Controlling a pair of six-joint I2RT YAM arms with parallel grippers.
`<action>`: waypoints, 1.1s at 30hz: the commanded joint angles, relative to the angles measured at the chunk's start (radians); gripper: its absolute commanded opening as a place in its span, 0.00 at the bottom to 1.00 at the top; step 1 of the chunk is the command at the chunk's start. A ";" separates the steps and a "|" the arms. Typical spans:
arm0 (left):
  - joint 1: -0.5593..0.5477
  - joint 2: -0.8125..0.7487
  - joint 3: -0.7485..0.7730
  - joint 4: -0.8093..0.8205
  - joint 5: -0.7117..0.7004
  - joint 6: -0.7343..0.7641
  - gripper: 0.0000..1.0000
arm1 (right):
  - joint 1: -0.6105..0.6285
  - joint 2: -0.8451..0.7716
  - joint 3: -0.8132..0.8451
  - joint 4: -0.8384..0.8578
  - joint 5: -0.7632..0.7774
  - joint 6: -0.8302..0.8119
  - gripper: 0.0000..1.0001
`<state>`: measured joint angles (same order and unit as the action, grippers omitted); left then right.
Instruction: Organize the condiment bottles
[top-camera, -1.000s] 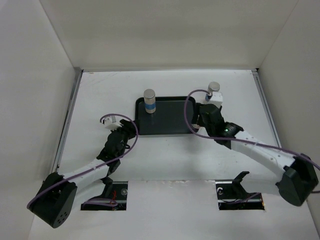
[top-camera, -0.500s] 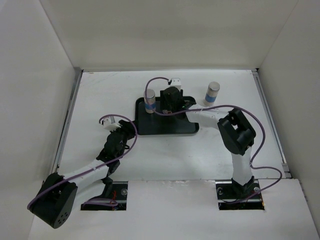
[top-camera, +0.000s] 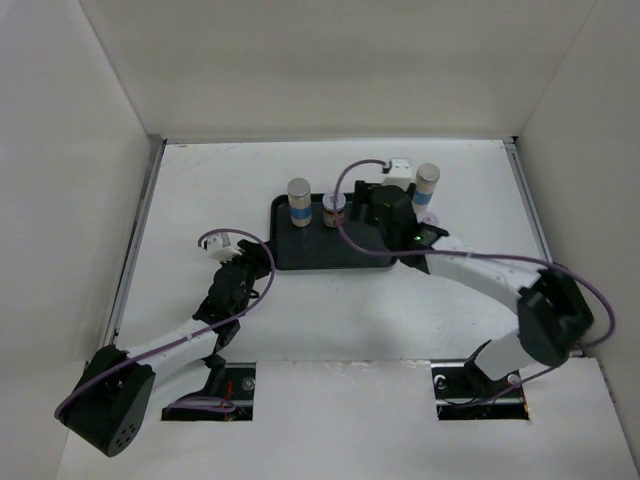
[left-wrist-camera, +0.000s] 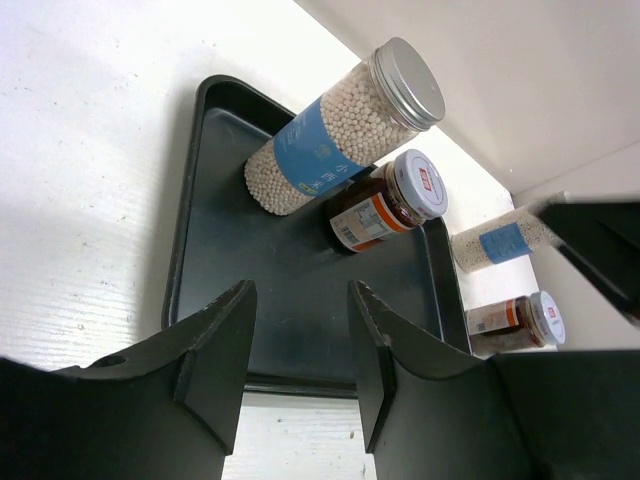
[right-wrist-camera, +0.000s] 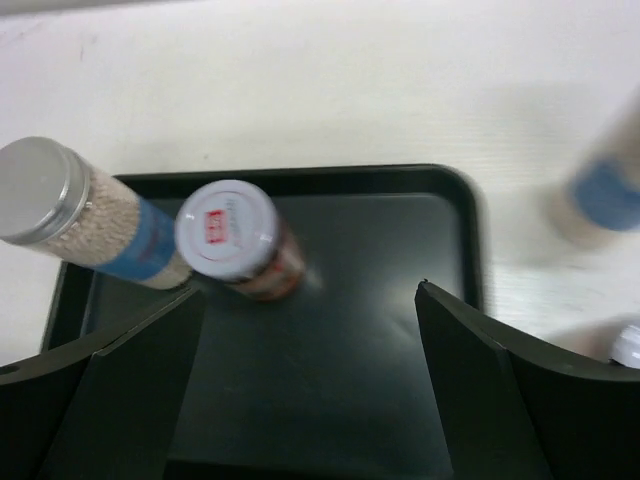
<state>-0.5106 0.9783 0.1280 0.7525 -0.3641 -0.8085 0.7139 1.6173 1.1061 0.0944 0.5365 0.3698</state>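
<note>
A tall whitish bottle (top-camera: 298, 203) with a blue band and a short brown jar (top-camera: 334, 210) with a white lid stand side by side at the back left of the black tray (top-camera: 330, 255). Both show in the right wrist view, the bottle (right-wrist-camera: 90, 215) and the jar (right-wrist-camera: 235, 240). A second tall bottle (top-camera: 427, 185) stands on the table right of the tray. A second brown jar (left-wrist-camera: 515, 322) stands near it, off the tray. My right gripper (top-camera: 362, 213) is open and empty over the tray, just right of the jar. My left gripper (top-camera: 255, 262) is open and empty at the tray's front left corner.
White walls close in the table on the left, back and right. The right arm (top-camera: 470, 270) reaches over the table right of the tray and hides most of the second brown jar from above. The tray's raised rim (left-wrist-camera: 185, 230) lies just ahead of my left fingers.
My right gripper swung left to the tray, left the brown jar standing next to the tall bottle, and has drawn back to the right, open. The left arm has not moved.
</note>
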 joint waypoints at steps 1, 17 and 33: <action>0.004 -0.009 0.001 0.056 0.010 -0.008 0.39 | -0.041 -0.212 -0.176 0.027 0.117 0.001 0.93; 0.010 0.028 0.002 0.064 0.010 -0.017 0.43 | -0.327 -0.177 -0.282 -0.062 -0.056 0.067 1.00; 0.014 0.091 -0.001 0.113 0.025 -0.035 0.44 | -0.245 -0.238 -0.198 0.041 0.016 -0.031 0.54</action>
<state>-0.5041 1.0611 0.1280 0.7834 -0.3546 -0.8268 0.4271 1.4319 0.8043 0.0349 0.5213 0.3756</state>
